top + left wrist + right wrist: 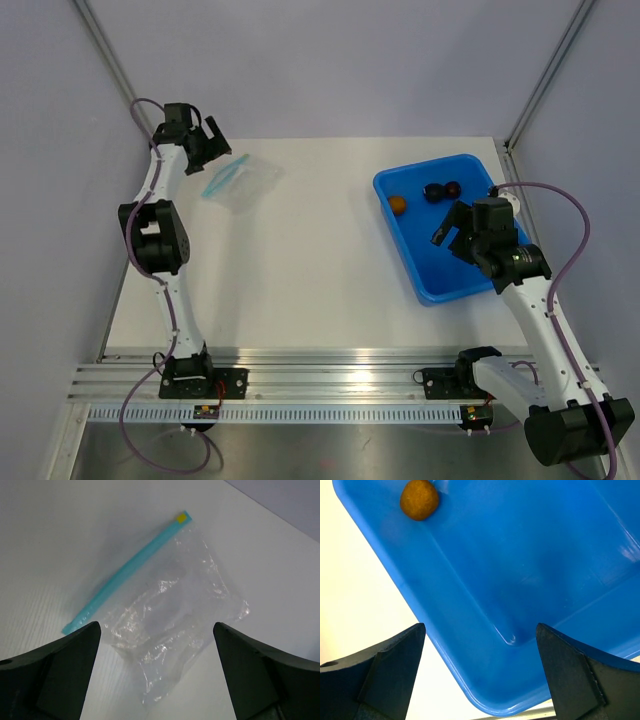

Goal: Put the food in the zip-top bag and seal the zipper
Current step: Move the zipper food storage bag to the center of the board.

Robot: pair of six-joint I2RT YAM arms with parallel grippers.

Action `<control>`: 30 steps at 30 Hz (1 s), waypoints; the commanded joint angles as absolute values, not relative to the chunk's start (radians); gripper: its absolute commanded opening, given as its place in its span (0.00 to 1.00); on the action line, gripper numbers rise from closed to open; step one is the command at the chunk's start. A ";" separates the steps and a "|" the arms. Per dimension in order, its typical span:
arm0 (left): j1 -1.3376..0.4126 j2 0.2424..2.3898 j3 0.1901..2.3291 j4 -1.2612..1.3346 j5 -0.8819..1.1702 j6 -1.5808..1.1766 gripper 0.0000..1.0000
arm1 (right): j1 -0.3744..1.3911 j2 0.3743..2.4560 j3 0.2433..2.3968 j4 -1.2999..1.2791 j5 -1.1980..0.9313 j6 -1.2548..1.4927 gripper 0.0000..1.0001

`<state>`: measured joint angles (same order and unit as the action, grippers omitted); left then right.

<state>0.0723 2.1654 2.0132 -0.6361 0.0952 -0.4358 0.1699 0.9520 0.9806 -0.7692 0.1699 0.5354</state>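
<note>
The clear zip-top bag lies flat on the white table at the far left, its teal zipper along one edge. My left gripper hovers open over the bag's zipper side, touching nothing. The food sits in the blue tray: an orange-brown piece and two dark pieces at the far end. Above the tray's near part, my right gripper is open and empty.
The tray stands at the right side of the table, angled. Grey walls close in the back and sides. A metal rail with the arm bases runs along the near edge.
</note>
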 commanded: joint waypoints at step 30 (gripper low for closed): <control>-0.080 1.848 1.454 -0.391 0.286 -0.448 0.99 | 0.169 0.905 0.943 -0.785 0.097 0.598 1.00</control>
